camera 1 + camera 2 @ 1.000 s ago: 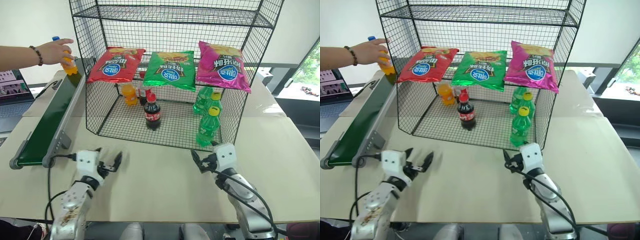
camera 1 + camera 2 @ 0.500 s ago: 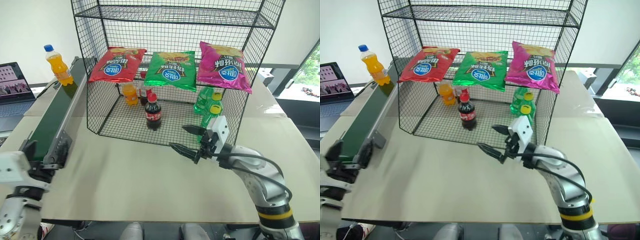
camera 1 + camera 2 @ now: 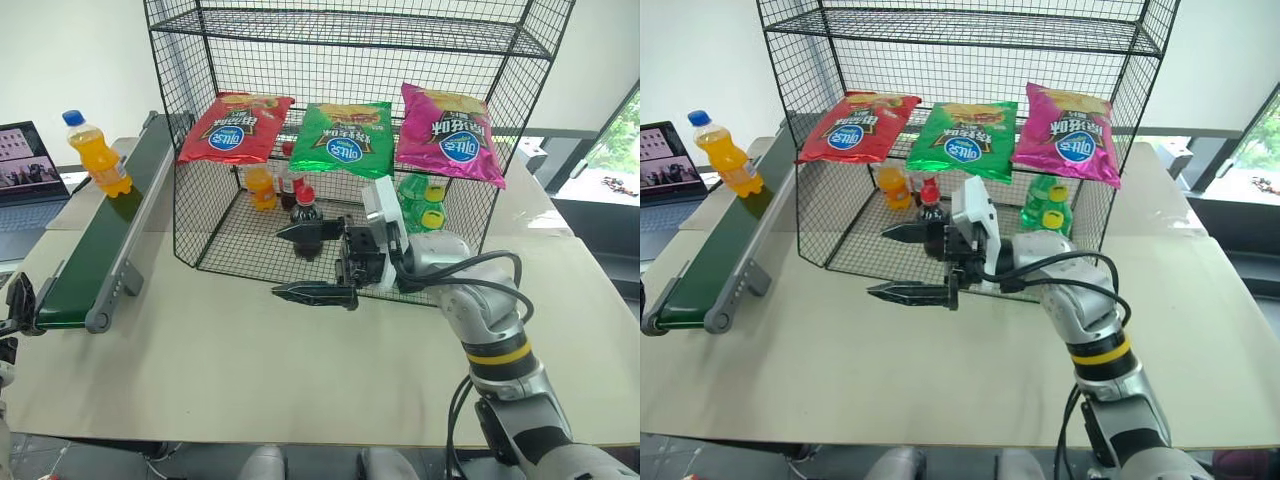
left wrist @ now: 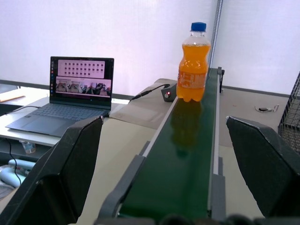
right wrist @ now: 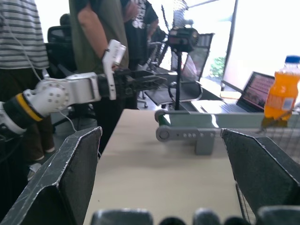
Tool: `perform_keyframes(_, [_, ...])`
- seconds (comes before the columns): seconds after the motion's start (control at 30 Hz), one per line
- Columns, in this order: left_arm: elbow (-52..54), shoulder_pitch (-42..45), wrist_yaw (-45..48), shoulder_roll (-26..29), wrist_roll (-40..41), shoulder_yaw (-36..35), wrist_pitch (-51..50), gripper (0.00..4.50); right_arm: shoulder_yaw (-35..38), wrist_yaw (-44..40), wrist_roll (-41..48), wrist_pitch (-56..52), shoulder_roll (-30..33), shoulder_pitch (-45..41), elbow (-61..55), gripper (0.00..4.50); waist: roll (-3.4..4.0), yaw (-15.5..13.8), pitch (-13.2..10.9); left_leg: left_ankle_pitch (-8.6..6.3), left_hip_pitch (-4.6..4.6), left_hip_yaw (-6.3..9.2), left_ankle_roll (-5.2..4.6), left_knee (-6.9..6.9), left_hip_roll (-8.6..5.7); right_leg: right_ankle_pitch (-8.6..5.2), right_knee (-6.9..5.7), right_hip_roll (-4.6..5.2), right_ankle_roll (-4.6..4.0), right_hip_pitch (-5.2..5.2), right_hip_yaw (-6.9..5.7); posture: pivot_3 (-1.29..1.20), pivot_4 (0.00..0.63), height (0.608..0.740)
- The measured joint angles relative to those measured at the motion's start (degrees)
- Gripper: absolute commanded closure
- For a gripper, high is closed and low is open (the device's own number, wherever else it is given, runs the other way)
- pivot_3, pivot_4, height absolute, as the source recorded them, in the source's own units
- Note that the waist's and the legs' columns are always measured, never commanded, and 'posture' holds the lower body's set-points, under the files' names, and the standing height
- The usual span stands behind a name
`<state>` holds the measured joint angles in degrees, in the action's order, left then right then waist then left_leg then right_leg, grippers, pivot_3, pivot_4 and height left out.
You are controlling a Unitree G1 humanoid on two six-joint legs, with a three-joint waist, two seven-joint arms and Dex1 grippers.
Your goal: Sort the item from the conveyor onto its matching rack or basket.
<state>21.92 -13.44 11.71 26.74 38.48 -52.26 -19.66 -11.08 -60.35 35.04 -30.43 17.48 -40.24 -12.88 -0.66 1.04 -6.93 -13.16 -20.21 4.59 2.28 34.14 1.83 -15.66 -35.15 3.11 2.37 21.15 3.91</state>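
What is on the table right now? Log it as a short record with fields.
item: orange soda bottle, blue cap, upright on the conveyor
rack: black wire rack; three chip bags on middle tier, bottles below
left gripper: open, aimed along the belt at the bottle
right gripper: open, in front of the rack
laptop: beside the conveyor

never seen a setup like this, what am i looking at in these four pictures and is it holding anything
It is a two-armed robot at a table. Two pictures come from cameras on its head, looking down; the other two from cameras on each wrist, looking out between the fingers. The right claw is open, in front of a black wire rack of chip bags and bottles. The left claw is open too, facing a green conveyor that carries an orange soda bottle. A laptop sits beside it. Neither claw holds anything.
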Motion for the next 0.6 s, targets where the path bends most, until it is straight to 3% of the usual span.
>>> perform_keyframes(0.6, [-9.0, 2.6, 5.3, 3.6, -0.2, 2.0, 0.2, 0.04, 0.1, 0.5, -0.1, 1.6, -2.7, -3.3, 1.7, 0.0, 0.14, 0.2, -0.1, 0.0, 0.0, -0.01, 0.01, -0.11, 0.01, 0.01, -0.01, 0.01, -0.02, 0.07, 0.0, 0.0, 0.15, 0.738])
